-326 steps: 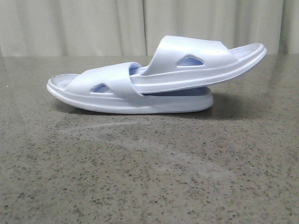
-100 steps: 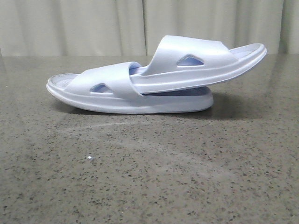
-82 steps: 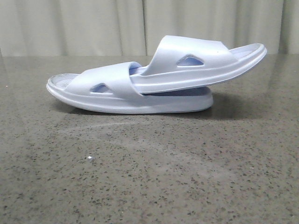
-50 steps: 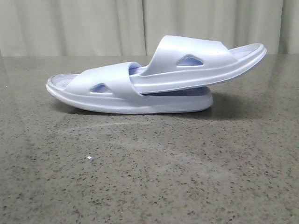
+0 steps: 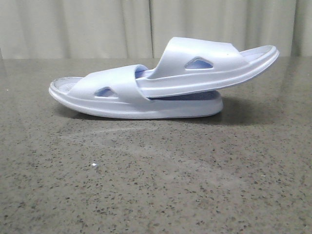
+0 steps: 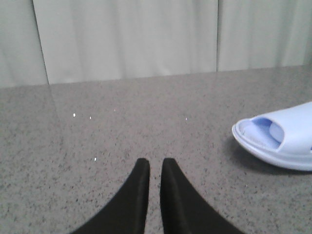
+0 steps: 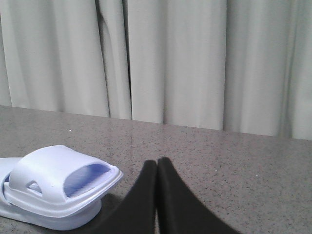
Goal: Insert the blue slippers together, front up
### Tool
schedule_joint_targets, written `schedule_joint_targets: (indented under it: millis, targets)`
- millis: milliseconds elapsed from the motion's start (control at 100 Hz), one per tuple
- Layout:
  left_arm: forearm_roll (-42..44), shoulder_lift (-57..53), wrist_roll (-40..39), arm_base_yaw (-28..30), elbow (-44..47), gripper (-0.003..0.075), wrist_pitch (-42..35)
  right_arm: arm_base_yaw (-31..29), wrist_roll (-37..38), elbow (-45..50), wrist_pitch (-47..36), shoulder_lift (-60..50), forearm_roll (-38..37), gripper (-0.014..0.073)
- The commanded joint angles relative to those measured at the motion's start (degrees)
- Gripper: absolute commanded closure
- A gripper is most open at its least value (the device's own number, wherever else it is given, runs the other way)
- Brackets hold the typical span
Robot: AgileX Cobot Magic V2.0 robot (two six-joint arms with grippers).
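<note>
We see the 2 blue slippers (image 5: 161, 80) nested on the speckled grey worktop (image 5: 156, 185), in front of the pale curtain (image 5: 97, 27) that hangs behind it. Taking the lower slipper (image 5: 112, 95) as our landmark, it lies flat on its sole with its strap toward the robot's left. The upper slipper (image 5: 209, 66) has one end pushed under that strap and rests on the lower slipper's footbed, while its other end tilts up and juts out past the lower slipper toward the robot's right. Each strap shows 1 triangular side hole facing us. In the left wrist view, the left gripper (image 6: 155, 163) hangs over bare worktop, apart from the lower slipper's rounded end (image 6: 278, 141), and its jaws stand nearly together with a thin gap between them, gripping nothing. In the right wrist view, the right gripper (image 7: 157, 162) is near the raised end of the upper slipper (image 7: 58, 183) but not touching it, and its jaws are pressed together, also gripping nothing. Neither arm appears in the front view.
</note>
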Motion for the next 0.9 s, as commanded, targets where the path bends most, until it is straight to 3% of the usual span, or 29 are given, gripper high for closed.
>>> schedule_joint_targets:
  millis: [0,120,540,890]
  targets:
    - [14.5,-0.2,-17.2,-0.4,-0.4,0.0704,-2.4,0.0,-0.9,-1.5,-2.3,0.5,0.4,0.0701]
    - [23.1,-2.2,-27.6,-0.4,1.5,0.0704,-3.1,0.0,-0.9,-1.5,-2.3,0.5,0.4,0.0701]
    - [25.3,-12.4,-27.8,-0.3,7.2,0.0704,-4.6,0.0,-0.9,-1.5,-2.3,0.5,0.4,0.0701]
    - [25.3,-12.7,-27.8,5.0,8.3,0.0704,-5.4,0.0,-0.9,-1.5,-2.4,0.5,0.4,0.0701]
